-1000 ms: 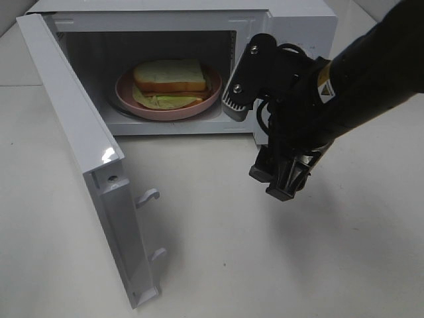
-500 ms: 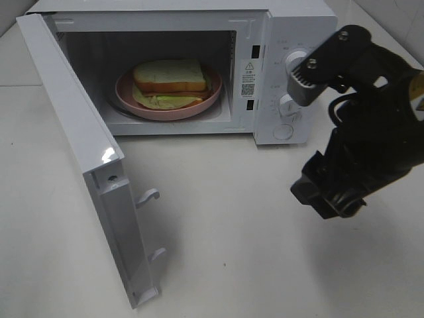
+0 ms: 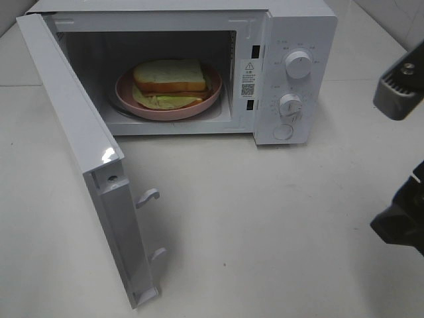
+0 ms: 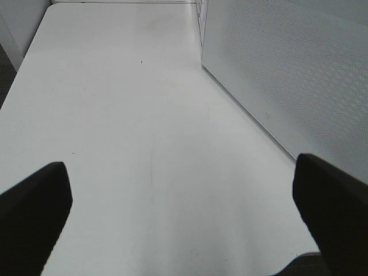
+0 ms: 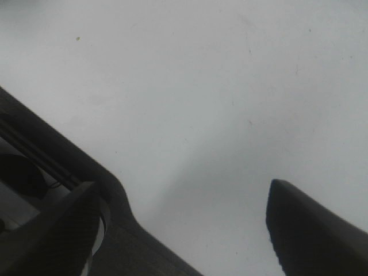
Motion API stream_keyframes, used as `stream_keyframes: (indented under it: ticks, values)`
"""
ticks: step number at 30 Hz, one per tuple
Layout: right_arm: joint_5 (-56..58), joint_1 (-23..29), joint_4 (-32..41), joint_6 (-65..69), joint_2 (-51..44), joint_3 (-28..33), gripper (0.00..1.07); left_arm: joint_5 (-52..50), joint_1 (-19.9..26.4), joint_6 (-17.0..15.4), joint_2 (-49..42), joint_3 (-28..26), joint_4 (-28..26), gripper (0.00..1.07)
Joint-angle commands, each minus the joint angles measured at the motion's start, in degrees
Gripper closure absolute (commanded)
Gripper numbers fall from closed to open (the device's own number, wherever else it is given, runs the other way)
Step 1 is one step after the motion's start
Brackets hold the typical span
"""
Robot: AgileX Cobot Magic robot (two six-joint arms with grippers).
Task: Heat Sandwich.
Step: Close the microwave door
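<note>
Okay, sandwich [image 3: 169, 76] sat on pink plate [image 3: 213, 98] inside open-doored microwave [image 3: 298, 26], far side of table [image 3: 265, 218]. Left gripper [image 4: 184, 213] jaws were spread wide, holding nothing; right gripper [image 5: 184, 230] jaws likewise apart, empty.

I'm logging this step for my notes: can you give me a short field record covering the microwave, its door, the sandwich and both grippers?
microwave: white, standing on the table
door: swung wide open, not yet closed
sandwich: inside the cavity, lying on the pink plate
left gripper: open, empty, above the table
right gripper: open, empty, off to the microwave's right
</note>
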Motion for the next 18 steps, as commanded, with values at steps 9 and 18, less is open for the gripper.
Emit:
stream_keyframes:
  ticks: [9, 18]
  values:
    - [8.2, 0.1, 1.8, 1.3, -12.7, 0.2, 0.31, -0.3, -0.3, -0.2, -1.0, 0.1, 0.2, 0.07]
    - [9.1, -7.8, 1.7, 1.3, -24.1, 1.0, 0.31, -0.3, -0.3, -0.2, -1.0, 0.1, 0.2, 0.07]
